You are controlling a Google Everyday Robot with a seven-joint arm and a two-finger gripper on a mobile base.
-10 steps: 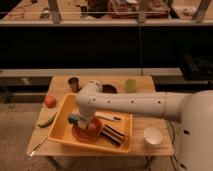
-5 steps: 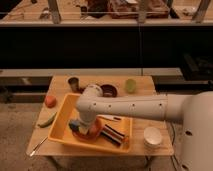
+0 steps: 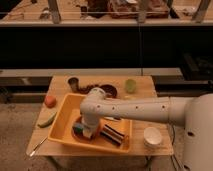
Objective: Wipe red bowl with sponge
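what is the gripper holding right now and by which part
Cannot tell for sure: the gripper is down inside the yellow tray, right against the sponge, but the arm hides the contact, so no hold is visible.

1. My arm (image 3: 145,109) comes in from the right, lying nearly level and stretched leftward from the white torso (image 3: 200,130).
2. At its left end it bends at a rounded wrist joint (image 3: 94,107) and drops steeply.
3. The end effector (image 3: 85,131) hangs just below that joint, pointing down, low over the surface (image 3: 145,89), left of centre.
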